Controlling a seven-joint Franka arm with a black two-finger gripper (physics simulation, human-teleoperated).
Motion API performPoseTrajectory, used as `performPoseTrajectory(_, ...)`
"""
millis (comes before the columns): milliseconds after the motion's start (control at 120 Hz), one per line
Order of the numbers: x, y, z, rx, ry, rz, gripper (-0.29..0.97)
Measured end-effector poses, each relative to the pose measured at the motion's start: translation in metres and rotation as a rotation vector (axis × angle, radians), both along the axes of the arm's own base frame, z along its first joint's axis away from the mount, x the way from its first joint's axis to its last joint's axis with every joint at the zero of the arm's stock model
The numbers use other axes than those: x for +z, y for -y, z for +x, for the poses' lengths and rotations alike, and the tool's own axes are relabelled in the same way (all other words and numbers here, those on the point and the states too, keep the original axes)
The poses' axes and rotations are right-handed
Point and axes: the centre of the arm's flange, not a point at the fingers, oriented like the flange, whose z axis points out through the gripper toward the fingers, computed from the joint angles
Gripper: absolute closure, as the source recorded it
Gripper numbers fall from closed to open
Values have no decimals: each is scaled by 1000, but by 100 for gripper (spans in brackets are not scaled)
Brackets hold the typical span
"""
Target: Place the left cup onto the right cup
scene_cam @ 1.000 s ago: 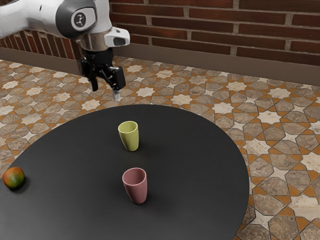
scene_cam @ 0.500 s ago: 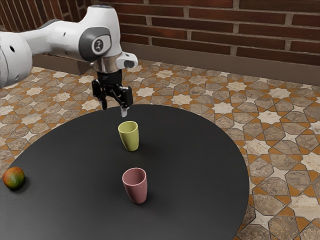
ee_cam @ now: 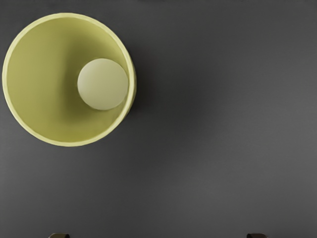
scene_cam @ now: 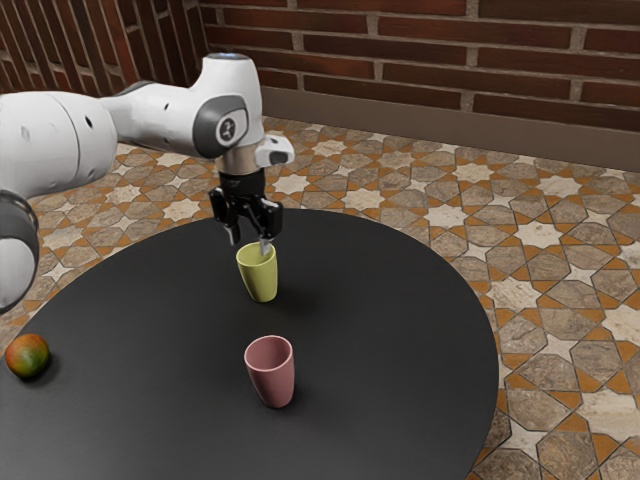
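Above smooth tapered yellow cup (scene_cam: 258,276): end effector (scene_cam: 249,240) spread apart, empty; matte black table (scene_cam: 400,330).

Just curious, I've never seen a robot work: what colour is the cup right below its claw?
Plain yellow-green, no pattern. The cup shows best in the wrist view, seen from above.

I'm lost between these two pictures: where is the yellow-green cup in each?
Exterior view: the yellow-green cup stands upright on the round black table, just under the black gripper, beyond the pink cup.
Wrist view: the same cup, seen straight down its open mouth.
Shared landmark: the round black table around it.
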Motion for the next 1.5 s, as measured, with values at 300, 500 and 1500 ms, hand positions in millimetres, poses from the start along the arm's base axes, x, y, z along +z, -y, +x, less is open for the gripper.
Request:
performPoseTrajectory(300,-28,-8,22,-19,7,-3,27)
performPoseTrajectory(500,-45,-12,33,-32,5,-6,28)
performPoseTrajectory(1500,-92,-24,55,-96,-24,-21,43)
